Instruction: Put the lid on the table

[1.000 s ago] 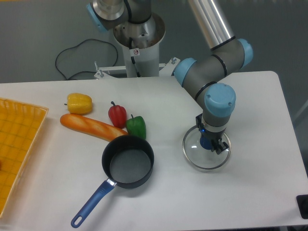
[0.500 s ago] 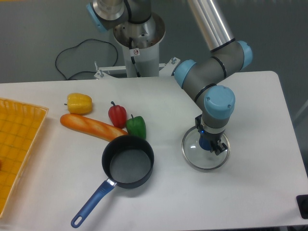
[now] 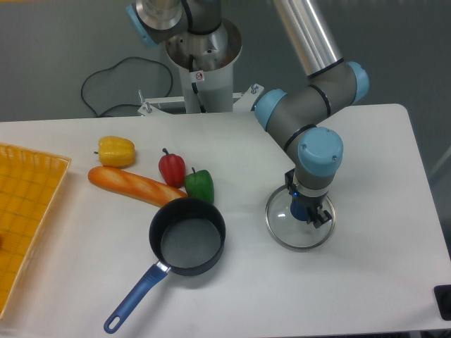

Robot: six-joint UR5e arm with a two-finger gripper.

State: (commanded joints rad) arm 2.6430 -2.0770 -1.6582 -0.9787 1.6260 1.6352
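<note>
The hand (image 3: 308,213) grasps the lid (image 3: 299,224) by its blue knob, right of centre on the white bench (image 3: 366,282). A small round sticker on the robot base (image 3: 199,76) is unreadable.

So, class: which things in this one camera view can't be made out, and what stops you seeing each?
- Lid knob: partly hidden under the end effector.
- Whether the lid rests on the table: unclear from above.
- Yellow tray: cut off by the left edge.
- Dark object: cut off at the right edge.
</note>
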